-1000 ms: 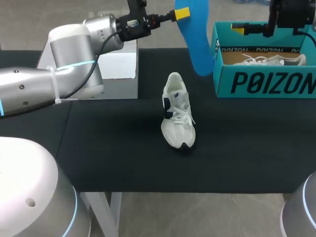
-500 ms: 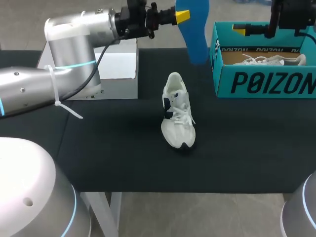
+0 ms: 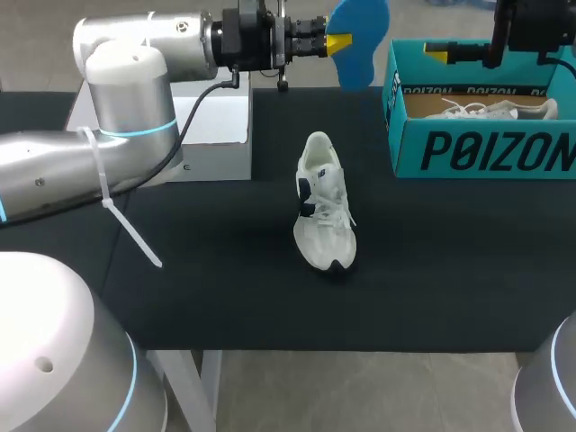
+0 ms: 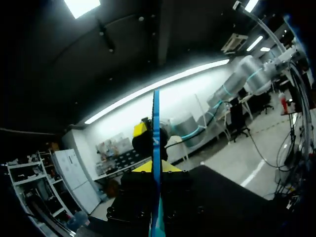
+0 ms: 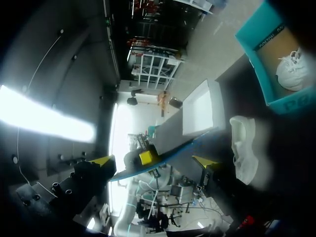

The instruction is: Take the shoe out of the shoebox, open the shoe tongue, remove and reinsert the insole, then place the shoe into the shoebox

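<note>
Here's where we'd worry. Our left arm [image 3: 126,81] comes in over the white box [image 3: 216,126] at the back of the bench [image 3: 225,288]. The left fingers [image 3: 335,42] are clamped on the insole [image 3: 362,36], holding it in the air well above and behind the shoe. The left wrist view only shows the insole edge-on between the yellow tips, so the pinch looks to be partway along one long side, with the blue piece sticking out both ways past them.

That's worry number one. A floppy insole held by one side can droop or swing on the way down. Then its front catches on the collar or the laces instead of sliding in.

The shoe [image 3: 324,202] sits loose in the middle of the bench, toe toward us, with nothing pinning it. The laces are bunched over the tongue, so we reckon the opening is tight. Push the insole in one-handed and the shoe probably skids or tips over.

Further right, the shoebox [image 3: 477,148] sits at the far right of the bench with a second shoe [image 3: 490,110] inside. The right fingers [image 3: 436,56] hover above its back wall, spread wide and holding nothing. If that arm comes over to steady the shoe, it has to clear the box wall first. Both arms would then crowd the same spot, so a knock between them is the other thing we'd watch.
</note>
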Controlling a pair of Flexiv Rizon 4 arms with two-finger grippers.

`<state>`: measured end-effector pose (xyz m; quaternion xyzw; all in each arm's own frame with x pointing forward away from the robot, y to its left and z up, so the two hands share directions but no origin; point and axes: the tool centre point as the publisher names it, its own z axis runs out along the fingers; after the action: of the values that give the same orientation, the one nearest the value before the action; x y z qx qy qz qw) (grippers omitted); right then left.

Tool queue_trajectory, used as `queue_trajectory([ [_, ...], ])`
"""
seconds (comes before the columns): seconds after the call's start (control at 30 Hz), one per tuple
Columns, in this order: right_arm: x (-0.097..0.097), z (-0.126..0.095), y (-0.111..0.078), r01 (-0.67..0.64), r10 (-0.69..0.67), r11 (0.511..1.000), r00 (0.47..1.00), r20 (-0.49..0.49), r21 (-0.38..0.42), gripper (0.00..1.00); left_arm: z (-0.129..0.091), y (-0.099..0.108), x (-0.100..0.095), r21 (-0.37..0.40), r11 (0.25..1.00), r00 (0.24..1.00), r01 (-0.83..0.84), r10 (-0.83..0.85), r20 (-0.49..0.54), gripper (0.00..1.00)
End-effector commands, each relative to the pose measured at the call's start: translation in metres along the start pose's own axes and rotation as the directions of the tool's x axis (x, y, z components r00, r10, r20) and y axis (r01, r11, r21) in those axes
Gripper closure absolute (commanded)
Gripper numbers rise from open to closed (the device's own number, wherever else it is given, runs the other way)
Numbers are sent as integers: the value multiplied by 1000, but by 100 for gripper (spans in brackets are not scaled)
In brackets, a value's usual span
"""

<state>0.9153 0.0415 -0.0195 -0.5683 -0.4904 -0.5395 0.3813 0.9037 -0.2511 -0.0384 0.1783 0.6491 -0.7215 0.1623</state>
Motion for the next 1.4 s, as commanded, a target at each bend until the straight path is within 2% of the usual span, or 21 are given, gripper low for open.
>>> queue_trajectory([
  [0.03, 0, 1, -1, -2, 2, 1000, 1000, 4, -2, 0, 0, -3, 2, -172, 496, 519, -851, 846, -127, 100],
  [0.27, 1, 3, 1, -3, 3, 1000, 1000, 6, 7, 0, 0, -3, 2, -172, 496, 519, -851, 846, -127, 100],
  [0.3, 1, 3, 1, -3, 3, 1000, 1000, 6, 8, 0, 0, -7, 3, -209, 365, 397, -907, 907, -141, 100],
  [0.33, 1, 3, 1, -4, 4, 1000, 1000, 6, 9, 0, 0, -10, 6, -231, 191, 238, -954, 951, -199, 100],
  [0.4, 1, 3, 1, -5, 5, 1000, 1000, 7, 10, 0, 0, -15, 9, -269, 127, 187, -955, 959, -213, 100],
  [0.5, 1, 3, 1, -7, 7, 1000, 1000, 9, 10, 0, 0, -17, 11, -267, 27, 89, -963, 971, -222, 100],
  [0.7, 2, 4, 2, -7, 7, 1000, 1000, 10, 12, 0, 3, -12, 17, -236, -167, -122, -957, 974, -192, 100],
  [0.83, 3, 5, 2, -6, 6, 1000, 1000, 8, 9, 0, 2, -6, 13, -218, -288, -247, -932, 949, -197, 100],
  [0.9, 2, 4, 2, -7, 7, 1000, 1000, 9, 7, 0, 2, -3, 7, -201, -106, -69, -974, 981, -179, 100],
  [0.93, 2, 4, 2, -8, 8, 1000, 1000, 8, 6, 0, 2, 0, 3, -204, -89, -40, -975, 971, -236, 100],
  [0.97, 2, 4, 1, -8, 8, 1000, 1000, 8, 4, 0, 3, 2, 2, -180, -88, -44, -980, 971, -236, 100],
  [1.0, 1, 3, 1, -8, 8, 1000, 1000, 7, 1, 0, 3, 3, 0, -181, -55, -12, -982, 973, -232, 100],
  [1.17, 0, 3, 0, -11, 11, 1000, 1000, 7, -5, 0, 3, 3, 0, -161, -34, 5, -986, 972, -236, 100],
  [1.23, 0, 3, 0, -13, 13, 1000, 1000, 7, -7, 0, 3, 2, 1, -135, 38, 66, -990, 974, -216, 100],
  [1.3, -1, 3, 0, -15, 15, 1000, 1000, 6, -10, 0, 3, 2, 1, -112, 71, 94, -991, 970, -223, 100],
  [1.4, -1, 3, 1, -17, 17, 1000, 1000, 5, -8, 0, 3, -1, 0, -83, 214, 227, -973, 953, -200, 100],
])
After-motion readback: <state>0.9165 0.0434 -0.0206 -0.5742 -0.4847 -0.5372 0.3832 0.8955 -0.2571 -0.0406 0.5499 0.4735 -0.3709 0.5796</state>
